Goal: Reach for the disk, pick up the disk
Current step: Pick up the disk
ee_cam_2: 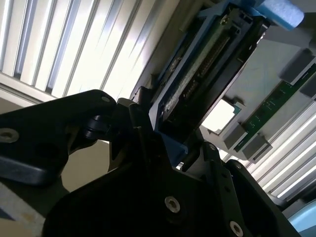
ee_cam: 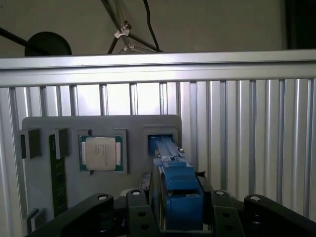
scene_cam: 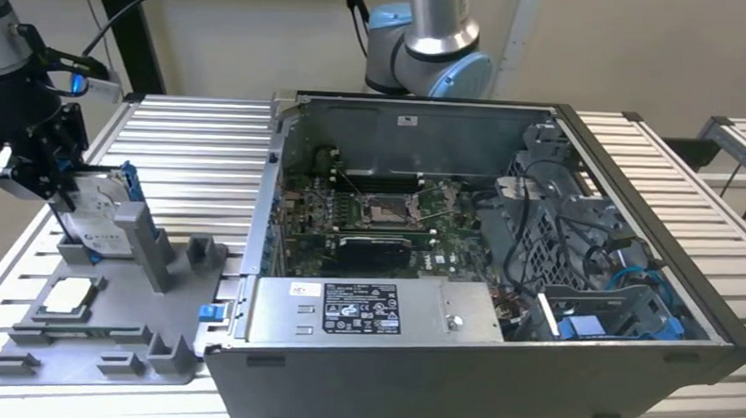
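The open computer case [scene_cam: 467, 364] is laid on its side on the slatted metal desk [scene_cam: 199, 145], and everything else is placed from it. Off the case's wall on the exterior view's left, a grey holder plate [scene_cam: 116, 321] is set on the desk, just beside the case. The disk [scene_cam: 100, 218] is stood upright on edge at the end of that plate farther from the case's front corner, its lower end seated in a slot of the plate. A white printed label is carried on its flat face, but the print cannot be made out. The claw [scene_cam: 61, 191] is brought down over the disk, and in both wrist views its black fingers [ee_cam: 217, 210] are seen open on the two sides of the blue bracket, so the disk [ee_cam: 177, 182] is not clamped between them. In the second wrist view the disk's [ee_cam_2: 207, 64] dark edge is framed in blue ahead of the claw [ee_cam_2: 168, 143]. On the same plate a square chip module [ee_cam: 101, 153] with a pale top is held in a pocket beside the disk's slot, and a green memory stick [ee_cam: 58, 173] is laid beyond it. Inside the case, a grey power supply [scene_cam: 362, 308] with a black-and-white label is fitted along the front wall, behind it a green motherboard [scene_cam: 373, 218]; the label's writing is not legible.
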`<action>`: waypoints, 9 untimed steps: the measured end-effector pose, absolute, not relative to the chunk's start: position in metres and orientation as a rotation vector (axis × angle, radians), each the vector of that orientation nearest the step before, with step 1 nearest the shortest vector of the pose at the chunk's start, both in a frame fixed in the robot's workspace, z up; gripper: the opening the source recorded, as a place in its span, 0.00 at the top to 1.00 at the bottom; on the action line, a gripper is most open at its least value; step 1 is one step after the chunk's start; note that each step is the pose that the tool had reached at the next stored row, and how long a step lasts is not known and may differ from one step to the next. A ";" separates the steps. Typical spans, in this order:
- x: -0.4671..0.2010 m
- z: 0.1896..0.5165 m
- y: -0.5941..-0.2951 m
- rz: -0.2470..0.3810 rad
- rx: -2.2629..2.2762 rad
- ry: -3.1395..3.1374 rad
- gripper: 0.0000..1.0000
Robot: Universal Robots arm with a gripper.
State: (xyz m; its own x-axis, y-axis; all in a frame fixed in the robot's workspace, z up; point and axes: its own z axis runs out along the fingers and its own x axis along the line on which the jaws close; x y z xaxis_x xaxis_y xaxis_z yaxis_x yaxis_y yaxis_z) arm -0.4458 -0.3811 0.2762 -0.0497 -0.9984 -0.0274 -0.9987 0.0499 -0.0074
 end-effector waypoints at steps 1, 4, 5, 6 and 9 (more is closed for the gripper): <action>-0.446 0.276 -0.381 0.021 -2.148 2.258 0.00; -0.446 0.275 -0.381 0.020 -2.148 2.258 0.00; -0.446 0.274 -0.381 0.020 -2.147 2.258 0.00; -0.446 0.274 -0.381 0.020 -2.148 2.258 0.00; -0.446 0.274 -0.381 0.020 -2.148 2.258 0.00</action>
State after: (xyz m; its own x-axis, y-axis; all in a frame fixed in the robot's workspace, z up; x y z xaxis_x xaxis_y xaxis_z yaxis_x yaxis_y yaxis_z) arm -0.4459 -0.3810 0.2743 -0.0498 -0.9984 -0.0274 -0.9987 0.0501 -0.0082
